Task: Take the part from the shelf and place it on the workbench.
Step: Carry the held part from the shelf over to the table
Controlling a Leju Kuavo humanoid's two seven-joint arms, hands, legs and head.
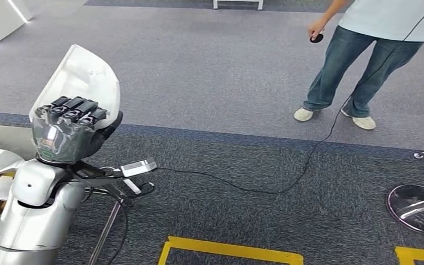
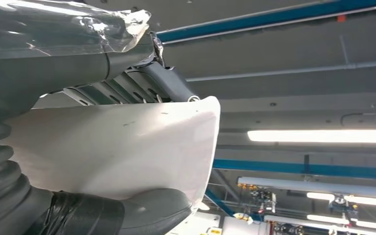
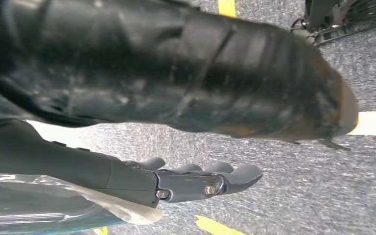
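Head view: left hand [image 1: 72, 118] grips white part [image 1: 83, 74], a curved glossy shell with rounded top, faint scuffs; right hand [image 3: 196, 178] empty, fingers loosely apart.

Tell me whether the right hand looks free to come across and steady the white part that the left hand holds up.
Probably yes. The right hand hangs low over the carpet with nothing in it, and nothing seen blocks the white part gripped in the left hand; it would need a long raise.
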